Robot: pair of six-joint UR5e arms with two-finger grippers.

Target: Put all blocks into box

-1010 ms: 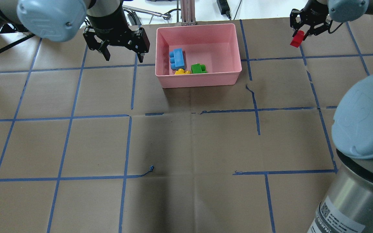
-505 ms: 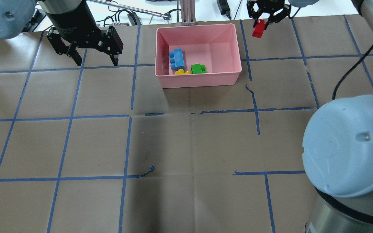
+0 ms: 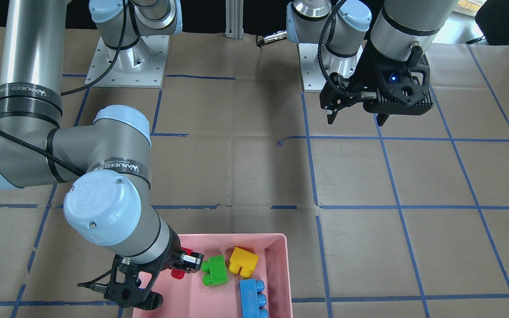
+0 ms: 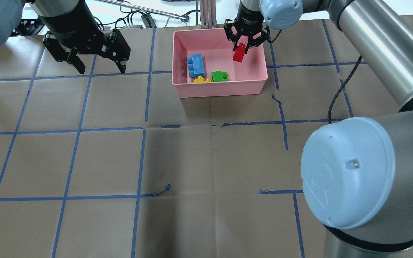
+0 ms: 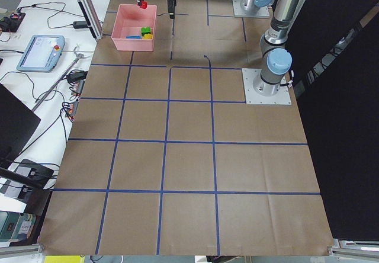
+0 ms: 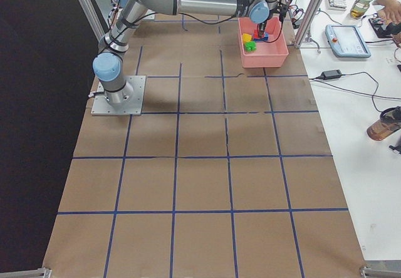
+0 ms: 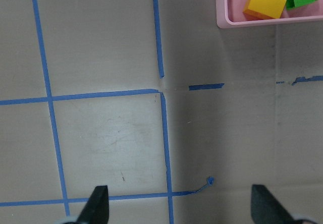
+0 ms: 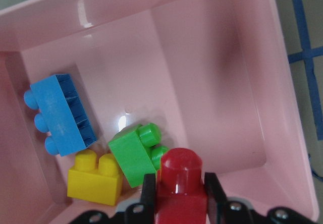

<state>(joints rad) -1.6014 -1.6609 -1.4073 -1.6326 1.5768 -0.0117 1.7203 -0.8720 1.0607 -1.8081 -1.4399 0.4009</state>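
Observation:
The pink box (image 4: 221,87) stands at the far middle of the table. In it lie a blue three-stud block (image 4: 196,65), a yellow block (image 4: 202,80) and a green block (image 4: 219,76). My right gripper (image 4: 244,46) is shut on the small red block (image 4: 239,53) and holds it above the box's far right part. The right wrist view shows the red block (image 8: 180,186) between the fingers, over the green block (image 8: 133,153). My left gripper (image 4: 100,66) is open and empty, left of the box above the table.
Blue tape lines form a grid on the brown table cover. An aluminium post (image 4: 208,14) and cables stand just behind the box. A loose bit of tape (image 4: 167,186) lies near the table's middle.
My right gripper has carried the red block leftward from the far right of the table to above the box. My left gripper has moved left, away from the box.

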